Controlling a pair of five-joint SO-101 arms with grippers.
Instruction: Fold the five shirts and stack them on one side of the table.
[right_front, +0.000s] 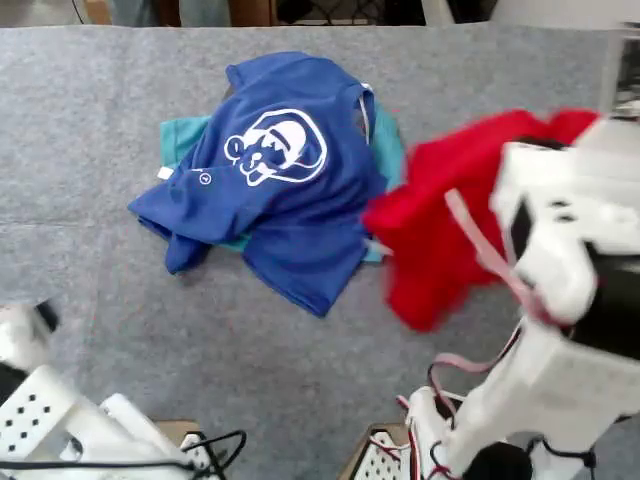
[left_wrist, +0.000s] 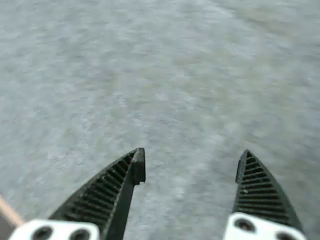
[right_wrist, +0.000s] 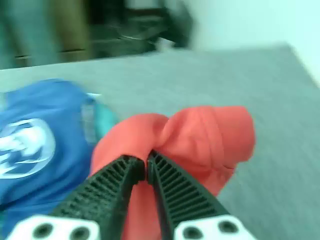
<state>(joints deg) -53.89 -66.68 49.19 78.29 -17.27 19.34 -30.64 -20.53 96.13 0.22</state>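
Your right gripper (right_wrist: 146, 170) has its jaws pinched together on a fold of the red shirt (right_wrist: 200, 135), which hangs bunched above the right side of the table (right_front: 100, 100), just beside the pile in the middle. That pile is the blue shirt (right_front: 280, 170) spread crumpled over a teal shirt (right_front: 185, 135), whose edges peek out at the far left and right. Your left gripper (left_wrist: 190, 167) hangs wide open over bare grey cloth at the near left, holding nothing.

Treat the red shirt as light, limp knit. It will likely sag and drape from any single pinch, and it may drag on the felt-like table cover instead of sliding. A mid-body pinch like the present one probably just gathers it into a lump. To spread it flat, you would do better to take hold at a shoulder seam or hem corner, with your other gripper on the matching corner.
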